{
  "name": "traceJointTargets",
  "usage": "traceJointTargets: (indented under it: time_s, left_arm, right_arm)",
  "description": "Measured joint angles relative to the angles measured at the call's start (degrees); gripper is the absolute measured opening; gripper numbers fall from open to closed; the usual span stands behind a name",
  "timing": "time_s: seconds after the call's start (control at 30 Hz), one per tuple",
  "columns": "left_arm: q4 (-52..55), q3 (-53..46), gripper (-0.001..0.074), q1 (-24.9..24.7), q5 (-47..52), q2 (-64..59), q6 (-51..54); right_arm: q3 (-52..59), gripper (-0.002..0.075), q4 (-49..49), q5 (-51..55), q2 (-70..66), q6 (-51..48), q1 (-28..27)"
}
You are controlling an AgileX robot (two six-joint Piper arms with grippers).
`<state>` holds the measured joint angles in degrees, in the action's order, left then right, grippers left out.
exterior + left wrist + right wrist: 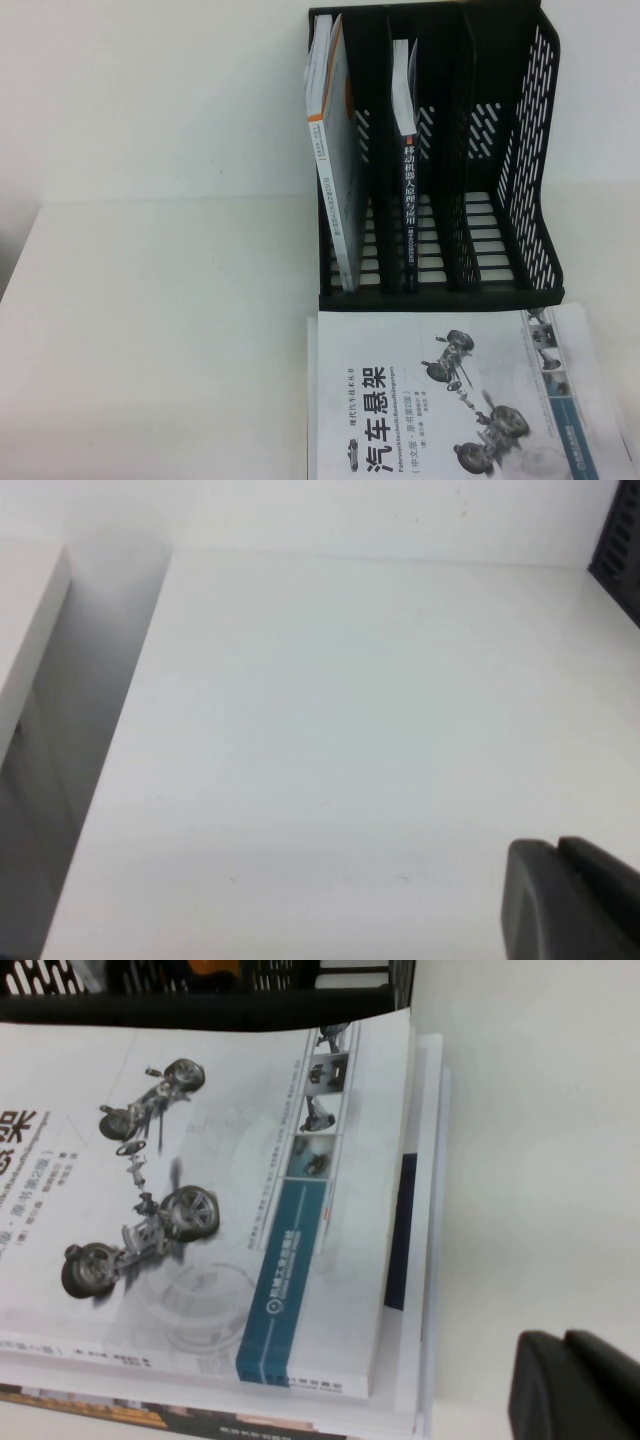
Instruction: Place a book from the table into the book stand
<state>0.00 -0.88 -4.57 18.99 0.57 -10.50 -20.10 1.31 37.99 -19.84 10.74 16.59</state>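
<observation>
From the high view I am seeing the book stand (440, 150) standing at the far side of the table (150, 330), its front edge just behind a stack of books. The book (408, 170), dark spine with white characters, is standing upright in the second slot from the left; a white book with an orange stripe (335, 150) is leaning in the leftmost slot. The one slot to the right is showing only bare slats. The white book with the suspension drawing (440, 400) is lying flat on top of the stack, touching the stand's base. Neither arm is showing here.

In the left wrist view I am looking at bare tabletop, with the table's edge and a gap running along one side and a corner of the stand (620, 530) at the frame's border. The left gripper (570, 900) is hovering over open table, touching nothing; I cannot tell how far it is open.

In the right wrist view the right gripper (575, 1385) is hanging beside the stack's outer edge, over bare table, apart from the books; its opening I cannot tell either.
</observation>
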Motion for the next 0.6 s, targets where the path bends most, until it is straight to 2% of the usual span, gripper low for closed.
traceJointTargets:
  time_s: [0.6]
  left_arm:
    - [-0.4,0.0,-0.0002,0.3,0.1,0.0,2.6]
  right_arm:
    - [0.0,-0.0003,0.0,0.0,0.0,0.0,0.0]
